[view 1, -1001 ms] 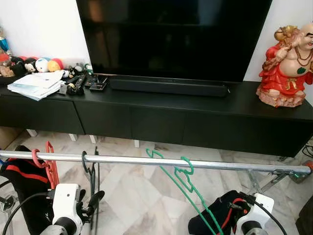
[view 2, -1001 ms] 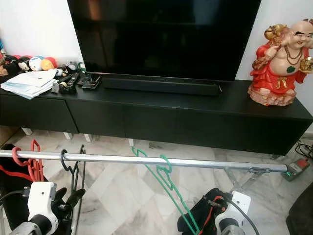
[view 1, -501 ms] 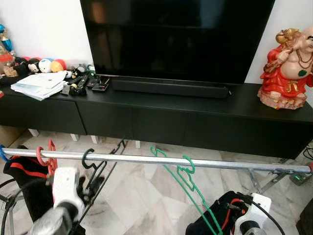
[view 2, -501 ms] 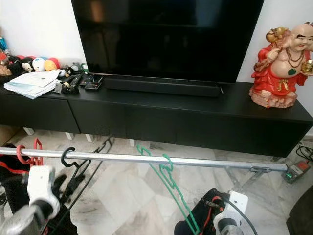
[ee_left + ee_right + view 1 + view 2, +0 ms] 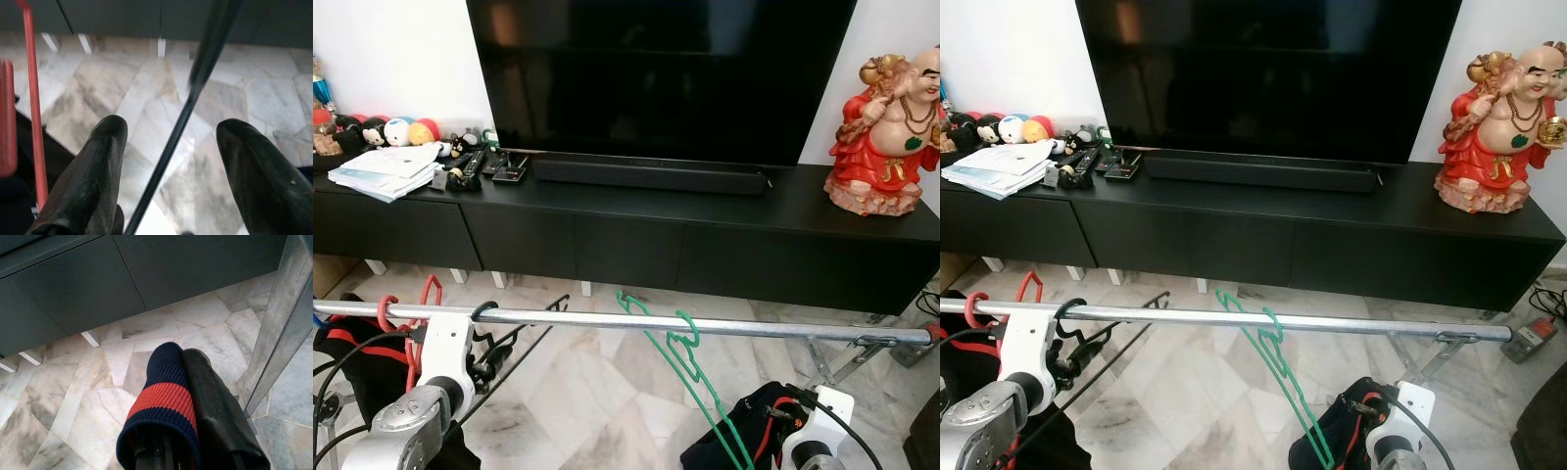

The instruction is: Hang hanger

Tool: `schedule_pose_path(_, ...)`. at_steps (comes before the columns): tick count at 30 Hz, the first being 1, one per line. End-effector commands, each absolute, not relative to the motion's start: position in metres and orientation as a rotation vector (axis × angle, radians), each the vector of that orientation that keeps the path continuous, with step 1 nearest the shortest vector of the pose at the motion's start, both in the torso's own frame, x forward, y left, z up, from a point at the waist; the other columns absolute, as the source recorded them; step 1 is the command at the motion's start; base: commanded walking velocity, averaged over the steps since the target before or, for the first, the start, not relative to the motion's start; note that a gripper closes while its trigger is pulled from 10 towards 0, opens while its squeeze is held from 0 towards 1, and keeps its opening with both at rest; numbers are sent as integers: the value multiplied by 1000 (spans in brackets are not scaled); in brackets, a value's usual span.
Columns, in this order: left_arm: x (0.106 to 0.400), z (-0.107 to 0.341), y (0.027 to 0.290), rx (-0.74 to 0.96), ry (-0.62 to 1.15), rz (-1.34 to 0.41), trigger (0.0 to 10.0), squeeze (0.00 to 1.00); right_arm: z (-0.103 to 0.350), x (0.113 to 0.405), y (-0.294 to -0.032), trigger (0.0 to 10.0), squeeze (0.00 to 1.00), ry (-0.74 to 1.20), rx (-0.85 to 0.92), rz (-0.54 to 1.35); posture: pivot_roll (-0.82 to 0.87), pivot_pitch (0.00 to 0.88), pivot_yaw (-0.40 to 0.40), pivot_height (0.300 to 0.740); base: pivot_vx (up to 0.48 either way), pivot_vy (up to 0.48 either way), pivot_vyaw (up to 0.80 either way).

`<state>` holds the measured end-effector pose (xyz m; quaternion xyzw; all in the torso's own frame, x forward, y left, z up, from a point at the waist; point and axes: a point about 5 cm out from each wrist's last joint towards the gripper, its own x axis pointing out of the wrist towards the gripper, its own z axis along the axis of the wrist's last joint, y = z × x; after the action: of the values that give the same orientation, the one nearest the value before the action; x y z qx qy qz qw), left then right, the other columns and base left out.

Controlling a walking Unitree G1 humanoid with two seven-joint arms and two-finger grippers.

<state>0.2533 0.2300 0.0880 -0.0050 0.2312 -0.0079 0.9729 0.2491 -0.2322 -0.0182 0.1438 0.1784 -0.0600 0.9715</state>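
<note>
Up close, the left end effector (image 5: 168, 161) gapes around the black hanger (image 5: 188, 98); the right end effector (image 5: 193, 406) is closed on nothing, a striped sleeve over one finger.

The left arm is raised at the near left, its white wrist up against the rail, and the left gripper (image 5: 168, 161) has its two black fingers spread wide apart. The right gripper (image 5: 188, 406) (fingers pressed together, one sleeved) sits low at the near right.

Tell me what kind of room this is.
Most likely a home living room: a large television above a soundbar on a long black TV cabinet, marble floor, and a metal clothes rail set up in front.
</note>
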Motion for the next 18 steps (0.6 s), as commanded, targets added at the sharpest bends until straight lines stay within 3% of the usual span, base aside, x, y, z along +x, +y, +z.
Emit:
schedule_pose_path(1,256,91,231,0,472,-19,10000,1000,-19,250,-230,10000,0,368,293,-111,86,0,36,740,0,0,0)
schedule_pose_path(5,256,91,232,1,485,-29,10000,1000,-19,251,-228,10000,0,371,292,-108,86,0,36,740,0,0,0)
schedule_pose_path(6,257,92,232,1,481,-35,10000,784,-19,251,-228,10000,0,371,293,-106,86,0,36,740,0,0,0)
schedule_pose_path(7,257,92,232,1,481,-35,10000,784,-19,251,-228,10000,0,371,293,-106,86,0,36,740,0,0,0)
schedule_pose_path(8,258,94,231,1,475,-39,10000,0,-19,251,-227,10000,0,371,294,-105,86,0,36,740,0,0,0)
schedule_pose_path(18,261,88,218,-23,486,-163,10000,0,-19,251,-227,10000,0,371,295,-107,79,0,38,740,0,0,0)
